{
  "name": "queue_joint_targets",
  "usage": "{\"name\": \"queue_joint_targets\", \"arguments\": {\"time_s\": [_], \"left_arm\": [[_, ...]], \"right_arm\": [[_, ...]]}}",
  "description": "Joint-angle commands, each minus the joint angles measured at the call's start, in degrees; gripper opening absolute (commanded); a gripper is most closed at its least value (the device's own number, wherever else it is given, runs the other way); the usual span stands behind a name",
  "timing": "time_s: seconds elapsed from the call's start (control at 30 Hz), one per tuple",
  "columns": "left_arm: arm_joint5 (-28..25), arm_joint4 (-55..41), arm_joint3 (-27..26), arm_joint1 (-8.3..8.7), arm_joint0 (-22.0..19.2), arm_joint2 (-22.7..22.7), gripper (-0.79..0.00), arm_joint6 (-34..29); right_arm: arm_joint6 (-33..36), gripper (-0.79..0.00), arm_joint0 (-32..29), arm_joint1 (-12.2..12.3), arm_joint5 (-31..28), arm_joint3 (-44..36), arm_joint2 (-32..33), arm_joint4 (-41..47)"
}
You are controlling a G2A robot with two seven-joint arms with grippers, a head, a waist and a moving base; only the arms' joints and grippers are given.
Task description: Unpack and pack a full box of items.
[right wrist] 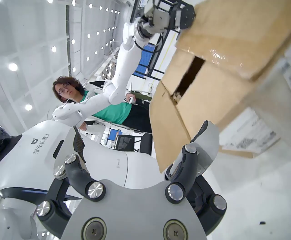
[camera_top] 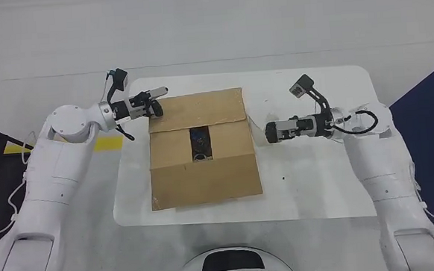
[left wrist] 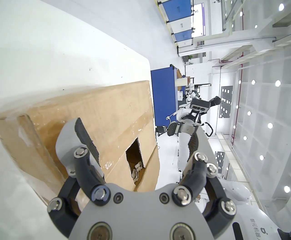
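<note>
The black-and-grey left gripper hangs by the far left corner of the brown cardboard box, its fingers released and spread wide with nothing between them. The box sits mid-way across the white rounded table, its top flaps folded almost shut around a narrow dark gap where something crumpled shows. Just beside the box's right edge, the right gripper is likewise spread apart and empty.

white table, pale floor, blue partitions, bright ceiling lights.
</note>
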Motion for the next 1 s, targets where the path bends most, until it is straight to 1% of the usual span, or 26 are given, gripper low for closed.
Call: {"name": "queue_joint_targets", "arguments": {"time_s": [0.0,0.13,0.27,0.43,0.57,0.8,0.97], "left_arm": [[0.0,0.0,0.0,0.00,0.0,0.0,0.000,0.0],[0.0,0.0,0.0,0.00,0.0,0.0,0.000,0.0],[0.0,0.0,0.0,0.00,0.0,0.0,0.000,0.0],[0.0,0.0,0.0,0.00,0.0,0.0,0.000,0.0],[0.0,0.0,0.0,0.00,0.0,0.0,0.000,0.0],[0.0,0.0,0.0,0.00,0.0,0.0,0.000,0.0],[0.0,0.0,0.0,0.00,0.0,0.0,0.000,0.0]], "right_arm": [[-0.1,0.000,-0.7,1.4,1.8,-0.1,-1.6,-4.5],[-0.1,0.000,0.0,2.9,6.1,0.7,-7.2,-10.6],[-0.1,0.000,1.8,3.4,7.7,1.1,-14.1,-10.7],[-0.1,0.000,3.9,4.0,6.0,1.8,-19.5,-3.0],[-0.1,0.000,5.4,5.1,4.1,2.4,-22.8,3.9],[-0.1,0.000,7.0,8.0,-0.6,-0.1,-27.8,14.0],[-0.1,0.000,8.1,9.9,-0.8,-1.7,-29.7,19.3]]}}
